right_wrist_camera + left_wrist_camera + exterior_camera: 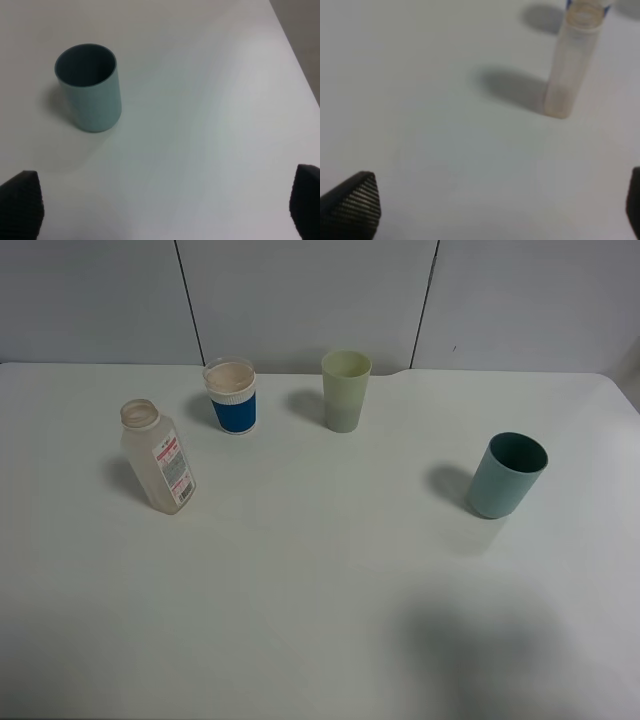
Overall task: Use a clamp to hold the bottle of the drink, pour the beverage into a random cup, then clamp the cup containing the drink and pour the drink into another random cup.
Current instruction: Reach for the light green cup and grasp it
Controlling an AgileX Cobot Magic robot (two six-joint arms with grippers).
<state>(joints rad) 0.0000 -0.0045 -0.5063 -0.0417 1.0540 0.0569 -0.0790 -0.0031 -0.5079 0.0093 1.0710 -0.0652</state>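
Table: white, wide, with grey wall panels behind its far edge.
Bottle of the drink: far left, upright, uncapped, label facing right; standing free, nothing gripping it. Any liquid inside cannot be made out.
Teal cup: right side, upright, well apart from the rest.
Pale yellow-green cup: far centre, upright.
Blue-and-white cup: far, between bottle and yellow-green cup, just behind the bottle.
Left gripper: fingers spread wide over bare table, bottle ahead of it, holding nothing.
Right gripper: fingers wide apart, empty, teal cup ahead.
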